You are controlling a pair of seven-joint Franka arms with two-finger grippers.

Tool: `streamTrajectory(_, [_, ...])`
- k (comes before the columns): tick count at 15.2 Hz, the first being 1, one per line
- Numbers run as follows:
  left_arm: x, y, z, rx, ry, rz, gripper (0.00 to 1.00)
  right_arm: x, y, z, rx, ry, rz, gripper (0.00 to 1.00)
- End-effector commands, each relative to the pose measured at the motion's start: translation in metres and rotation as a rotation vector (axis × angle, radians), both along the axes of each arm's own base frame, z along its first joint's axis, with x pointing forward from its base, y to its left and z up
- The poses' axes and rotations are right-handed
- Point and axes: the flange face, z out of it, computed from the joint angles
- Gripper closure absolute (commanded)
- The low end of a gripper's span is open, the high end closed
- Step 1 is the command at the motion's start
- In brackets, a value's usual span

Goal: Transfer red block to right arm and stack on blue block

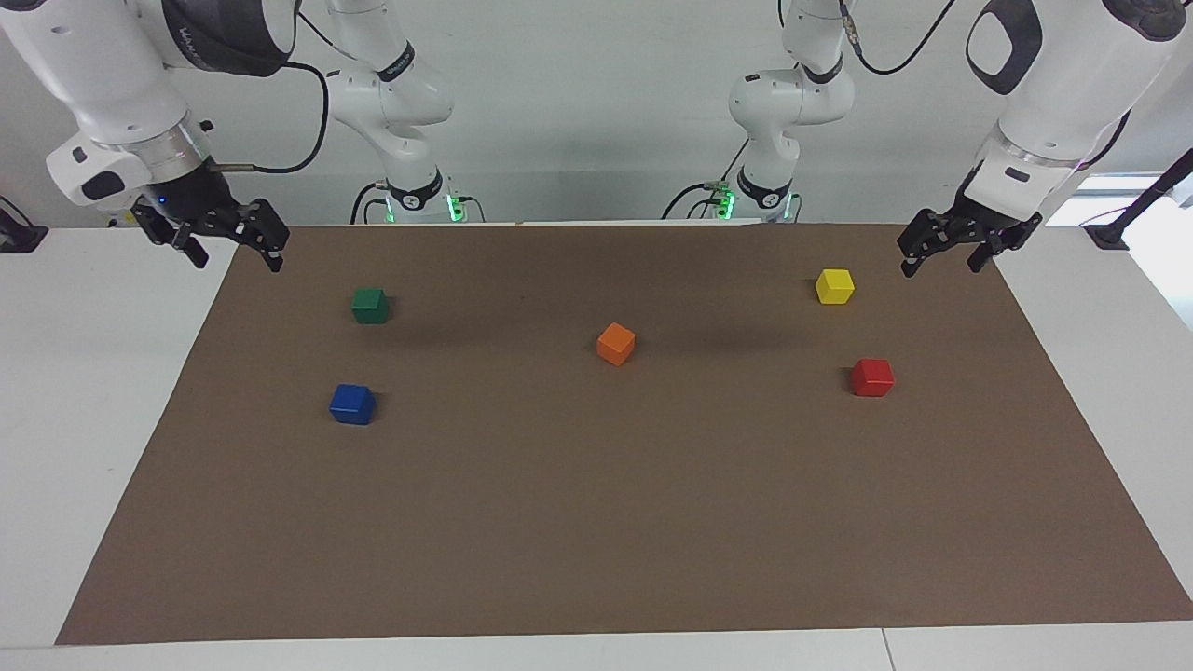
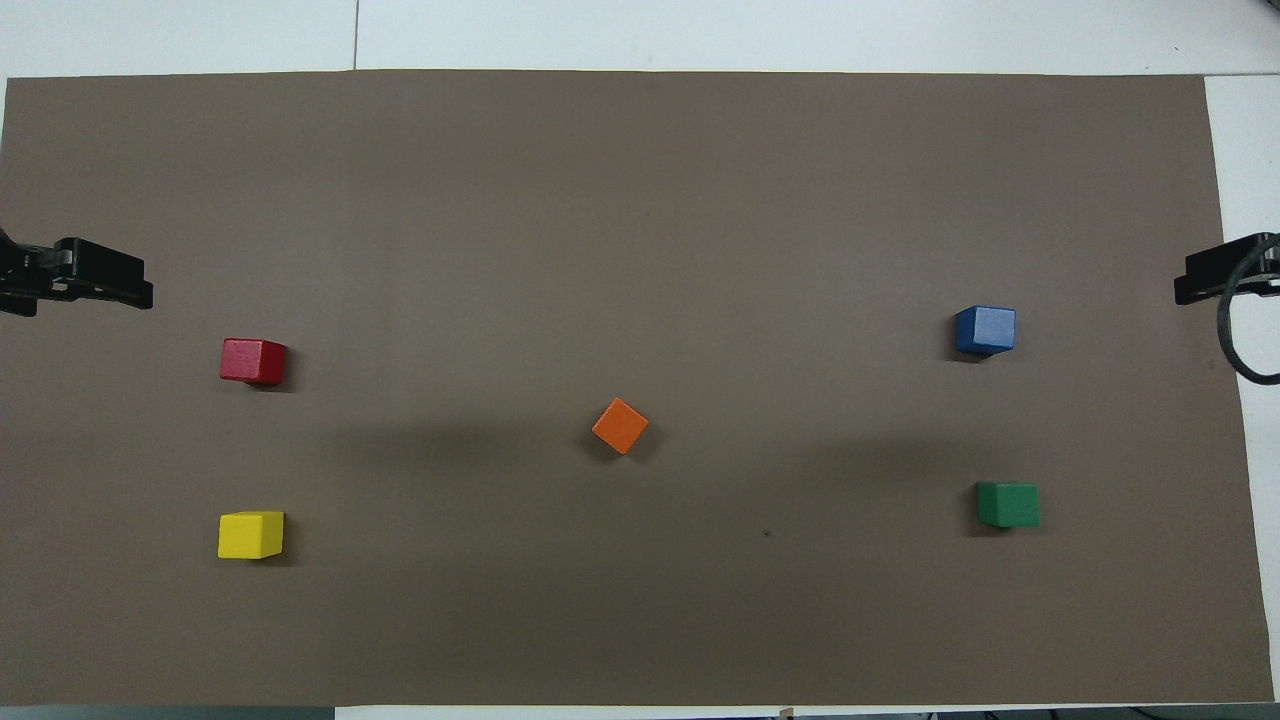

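The red block (image 1: pixel 872 377) (image 2: pixel 253 361) lies on the brown mat toward the left arm's end of the table. The blue block (image 1: pixel 352 404) (image 2: pixel 985 330) lies on the mat toward the right arm's end, with nothing on it. My left gripper (image 1: pixel 941 262) (image 2: pixel 110 283) hangs open and empty over the mat's edge at its own end, apart from the red block. My right gripper (image 1: pixel 236 252) (image 2: pixel 1212 277), with a small blue wrist light, hangs open and empty over the mat's edge at its end, apart from the blue block.
A yellow block (image 1: pixel 834 286) (image 2: pixel 250 535) sits nearer to the robots than the red block. A green block (image 1: pixel 370 305) (image 2: pixel 1008 504) sits nearer to the robots than the blue one. An orange block (image 1: pixel 615 344) (image 2: pixel 620 425) lies mid-mat (image 1: pixel 596 522).
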Motion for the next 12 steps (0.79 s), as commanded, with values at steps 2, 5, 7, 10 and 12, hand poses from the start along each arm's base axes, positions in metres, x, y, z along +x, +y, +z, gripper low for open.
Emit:
streamTrajectory(2, [0.003, -0.001, 0.003, 0.014, -0.012, -0.003, 0.00, -0.008, 0.004, -0.002, 0.018, 0.010, 0.018, 0.00])
streamTrajectory(5, [0.004, 0.000, 0.002, 0.014, -0.021, 0.000, 0.00, -0.011, 0.007, -0.005, 0.021, 0.019, 0.021, 0.00])
streamTrajectory(7, [0.004, 0.005, 0.001, 0.014, -0.032, 0.006, 0.00, -0.011, 0.007, -0.005, 0.023, 0.019, 0.021, 0.00])
streamTrajectory(10, [0.006, 0.017, -0.017, 0.012, -0.030, 0.017, 0.00, -0.011, 0.011, -0.005, 0.061, 0.015, 0.020, 0.00])
streamTrajectory(12, [0.008, 0.030, -0.033, 0.014, -0.025, -0.005, 0.00, -0.011, 0.012, -0.006, 0.066, 0.016, 0.022, 0.00])
